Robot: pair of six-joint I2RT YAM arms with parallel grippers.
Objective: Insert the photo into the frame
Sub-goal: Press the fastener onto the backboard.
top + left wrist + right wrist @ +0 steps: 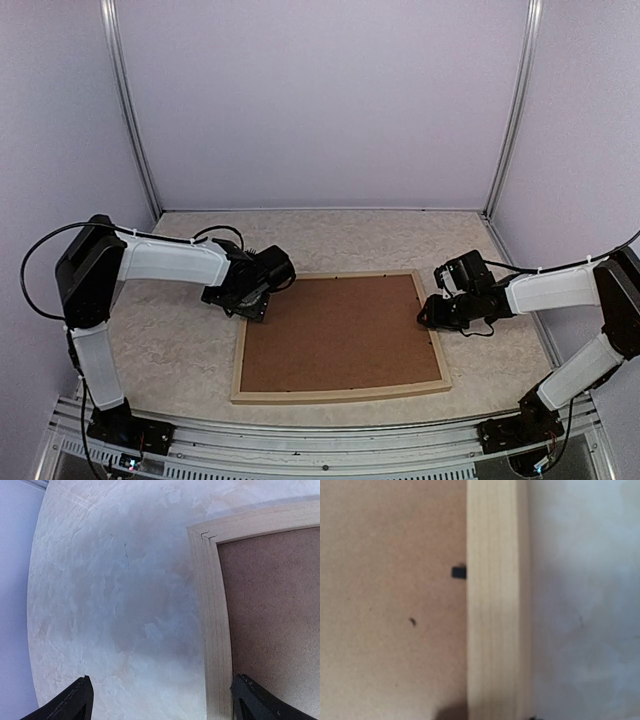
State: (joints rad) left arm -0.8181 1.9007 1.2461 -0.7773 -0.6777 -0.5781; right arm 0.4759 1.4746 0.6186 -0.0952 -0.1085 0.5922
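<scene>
Pale wood frame (340,393): lies flat on the table (180,350), between the two arms, its long sides running left to right. All four rails show in the top view.
Opening: filled by a brown backing board (335,330) that sits inside the rails.
Photo: cannot be made out in any view. Whether it lies beneath the board cannot be told.
Tab: one small black tab (459,572) juts from the inner side of the right rail over the board. It is blurred and its form is unclear.
Left gripper (250,305): hangs over the frame's far left corner with its jaws wide apart, holding nothing. In its wrist view one finger (75,705) is above bare table and the other above the board, with the left rail between them. Both fingers are cut off by the bottom edge of the picture.
Right gripper (428,312): sits at the right rail, about midway along it. Its wrist view is out of focus and shows only dark slivers at the bottom edge. Whether the jaws clamp the rail or stand clear of it cannot be told.
</scene>
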